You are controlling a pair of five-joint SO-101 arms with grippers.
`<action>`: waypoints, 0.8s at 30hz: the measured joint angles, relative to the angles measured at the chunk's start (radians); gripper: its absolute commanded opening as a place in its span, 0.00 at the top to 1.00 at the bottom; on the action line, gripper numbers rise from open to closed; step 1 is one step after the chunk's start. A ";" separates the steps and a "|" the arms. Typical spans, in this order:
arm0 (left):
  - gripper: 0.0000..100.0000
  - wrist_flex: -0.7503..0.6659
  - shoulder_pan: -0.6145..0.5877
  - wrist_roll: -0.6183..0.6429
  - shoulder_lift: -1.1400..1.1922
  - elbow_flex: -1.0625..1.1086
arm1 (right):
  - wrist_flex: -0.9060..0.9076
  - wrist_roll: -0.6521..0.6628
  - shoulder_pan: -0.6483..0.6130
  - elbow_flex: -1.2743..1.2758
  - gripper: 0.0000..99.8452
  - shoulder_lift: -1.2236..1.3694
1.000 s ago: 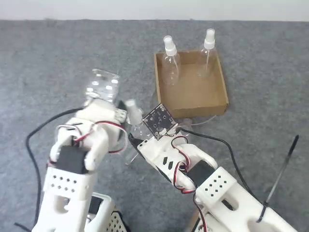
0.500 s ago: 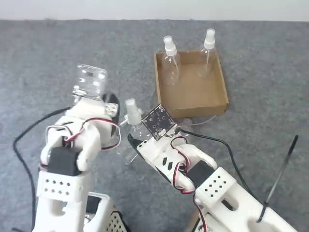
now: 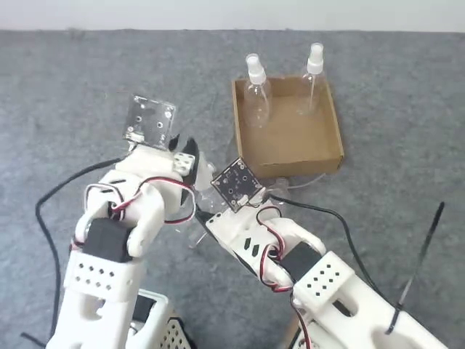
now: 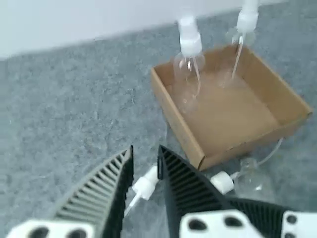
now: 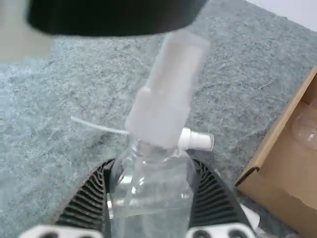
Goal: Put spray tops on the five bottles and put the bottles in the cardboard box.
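Left tool (image 4: pixel 145 151) swung back over bottle (image 5: pixel 148 173), narrow; right tool (image 5: pixel 151 194) holding bottle; grey carpet (image 3: pixel 65 87), white wall (image 3: pixel 218 13).

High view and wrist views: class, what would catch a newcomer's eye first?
Two capped bottles stand at the far side of the box. Beside the box, the right gripper clamps a clear bottle with a white spray top on it. The left gripper is close above it.
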 measured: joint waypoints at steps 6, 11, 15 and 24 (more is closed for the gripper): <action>0.94 0.057 0.017 -0.009 -0.057 0.034 | 0.000 -0.002 0.006 0.015 0.99 -0.002; 0.93 0.071 0.017 -0.012 -0.120 0.044 | 0.000 -0.002 0.002 0.015 0.99 -0.005; 0.93 0.071 -0.009 -0.009 -0.183 0.044 | 0.000 -0.002 0.002 0.015 0.99 -0.006; 0.90 0.043 -0.066 0.003 -0.505 0.256 | 0.000 0.011 0.015 0.015 0.99 -0.006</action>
